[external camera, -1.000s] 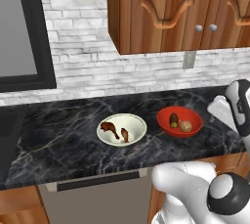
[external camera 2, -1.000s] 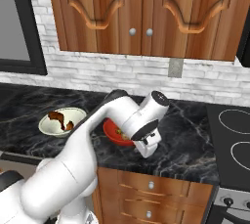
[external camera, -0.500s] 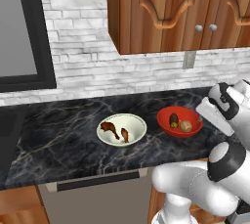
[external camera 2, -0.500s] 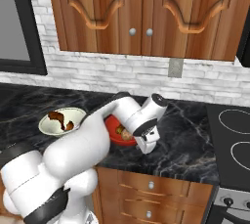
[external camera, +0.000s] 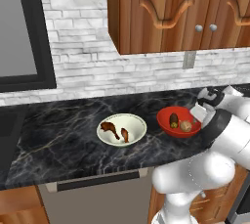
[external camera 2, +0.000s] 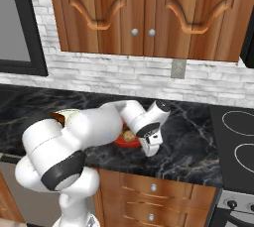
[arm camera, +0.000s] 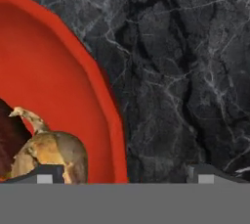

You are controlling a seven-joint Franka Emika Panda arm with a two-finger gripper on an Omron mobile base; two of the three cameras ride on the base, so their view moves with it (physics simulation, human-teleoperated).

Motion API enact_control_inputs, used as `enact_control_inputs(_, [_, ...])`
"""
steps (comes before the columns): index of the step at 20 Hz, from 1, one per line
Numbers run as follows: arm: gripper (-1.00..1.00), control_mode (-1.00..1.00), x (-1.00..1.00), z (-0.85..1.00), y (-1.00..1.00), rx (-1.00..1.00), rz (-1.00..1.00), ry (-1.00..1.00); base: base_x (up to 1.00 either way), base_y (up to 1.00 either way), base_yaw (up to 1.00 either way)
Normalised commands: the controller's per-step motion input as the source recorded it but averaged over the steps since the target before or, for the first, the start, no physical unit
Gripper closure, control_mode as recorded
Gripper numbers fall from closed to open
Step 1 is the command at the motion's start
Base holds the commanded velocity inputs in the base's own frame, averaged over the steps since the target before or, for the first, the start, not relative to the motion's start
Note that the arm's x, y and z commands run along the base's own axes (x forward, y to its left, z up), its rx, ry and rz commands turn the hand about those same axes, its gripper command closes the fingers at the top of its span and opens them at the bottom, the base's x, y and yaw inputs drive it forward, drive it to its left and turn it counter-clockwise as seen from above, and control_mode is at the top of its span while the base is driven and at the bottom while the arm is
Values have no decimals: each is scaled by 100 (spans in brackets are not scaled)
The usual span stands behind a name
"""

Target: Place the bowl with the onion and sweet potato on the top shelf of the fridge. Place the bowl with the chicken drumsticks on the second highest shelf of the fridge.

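Tool, spread wide and empty, straddles the red bowl rim at its 3 o'clock; a shallow pinch could tip the onion onto the worktop.

Black marble counter, white bowl, red bowl

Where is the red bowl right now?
In the left base view the red bowl sits on the black counter, right of the white bowl, beside the gripper.
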Motion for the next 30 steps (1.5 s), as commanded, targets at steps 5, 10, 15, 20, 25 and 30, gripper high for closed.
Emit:
enact_control_inputs(5, [-100,-100,44,-47,-7,0,-8,0,0,0,0])
enact_control_inputs(10, [100,-100,30,-36,0,0,-6,0,0,0,0])
enact_control_inputs(15, [100,-100,-1,0,0,0,0,0,0,0,0])
enact_control_inputs(20, [100,-100,-22,42,10,-1,-1,-14,0,0,0])
enact_control_inputs(25, [100,-100,-34,99,50,-11,-3,-18,0,0,0])
enact_control_inputs(30, [100,-100,-57,100,61,-9,-5,-18,0,0,0])
